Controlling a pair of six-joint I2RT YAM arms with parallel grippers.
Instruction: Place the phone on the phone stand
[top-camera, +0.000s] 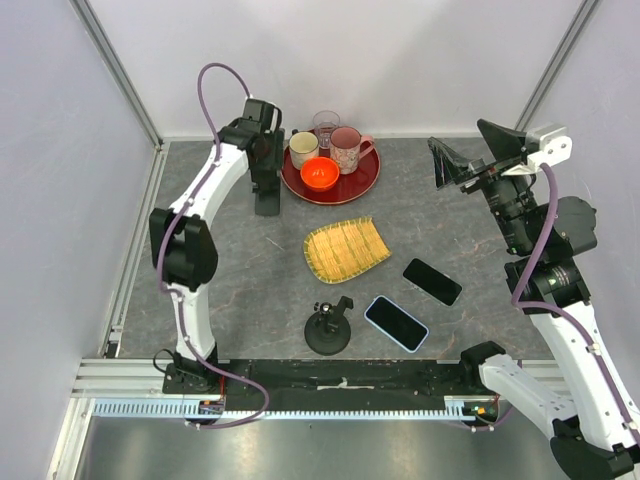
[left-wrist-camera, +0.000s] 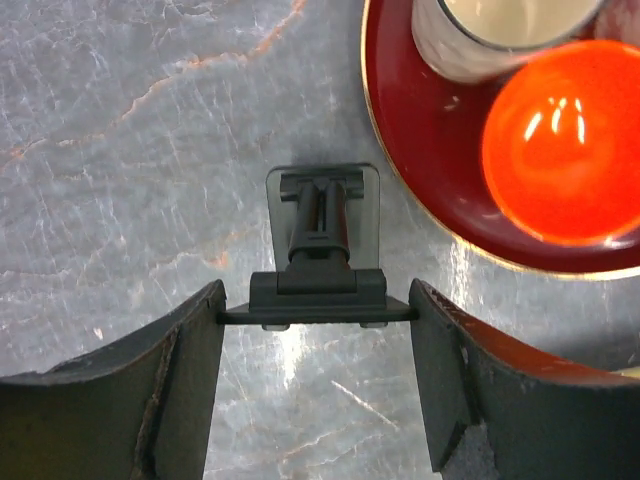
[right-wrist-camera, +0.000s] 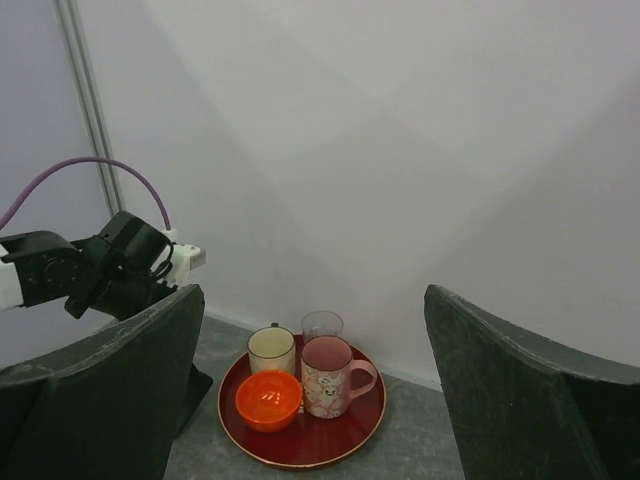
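Note:
A small black folding phone stand is held above the grey table just left of the red tray. My left gripper is set around its base, and both fingers touch the ends of the base bar. In the top view the left gripper is at the back, left of centre, with the stand under it. A black phone and a blue-edged phone lie flat at the near right. My right gripper is raised at the far right, open and empty; the right wrist view shows it facing the back wall.
A red tray at the back holds an orange bowl, a cream cup, a glass and a pink mug. A woven bamboo dish lies mid-table. A black round-based holder stands near the front edge.

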